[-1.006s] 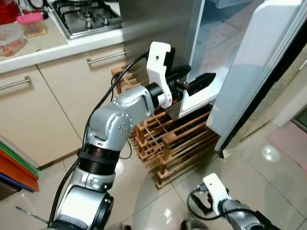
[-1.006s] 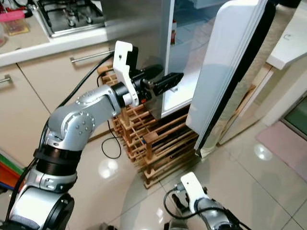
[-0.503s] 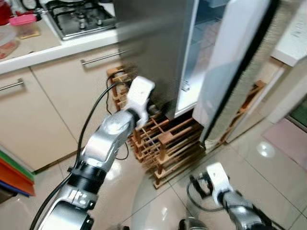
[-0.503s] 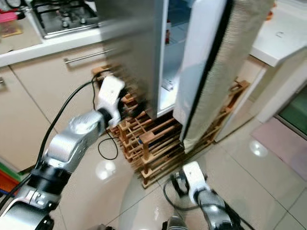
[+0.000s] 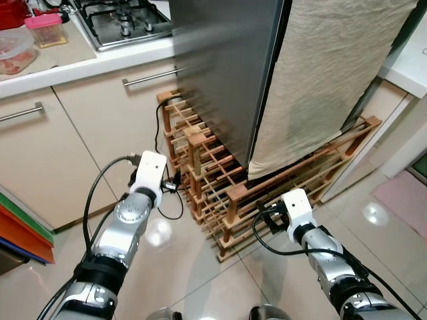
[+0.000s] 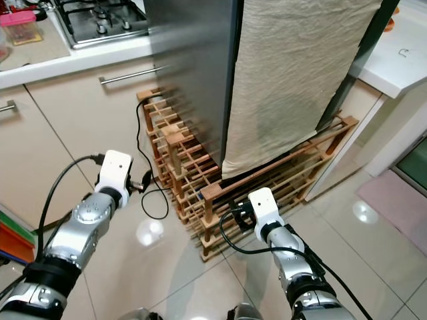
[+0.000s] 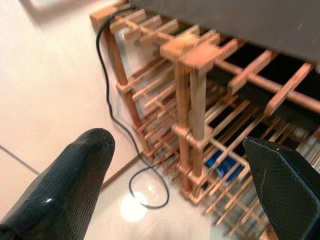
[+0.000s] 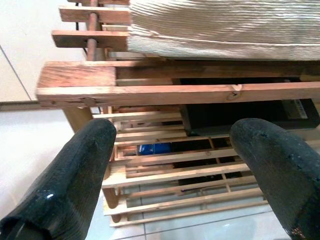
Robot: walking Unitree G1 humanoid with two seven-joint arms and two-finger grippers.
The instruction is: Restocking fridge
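The fridge (image 5: 220,73) is being seen as a tall steel body at the far centre, its door shut and a beige cloth (image 5: 327,80) being draped down the front on the right. It is being judged heavy and rigid, the steel side slick, so no hold is being offered there; the door would likely be taken at its edge beside the cloth, which is soft and liable to slip under the fingers. The fridge is being carried on a wooden rack (image 6: 220,193) of thin slats, which is being judged light and fairly fragile, not a thing to be pushed against. To the left, the worktop (image 5: 67,63) with the hob (image 5: 123,23) is being shown above pale cupboards. A black cable (image 7: 112,110) is being trailed down the rack to the floor. The left claw (image 7: 180,175) is being held low, near the rack's left end, fingers spread wide and empty. The right claw (image 8: 175,155) is being held low before the rack's near face, likewise wide and holding nothing.
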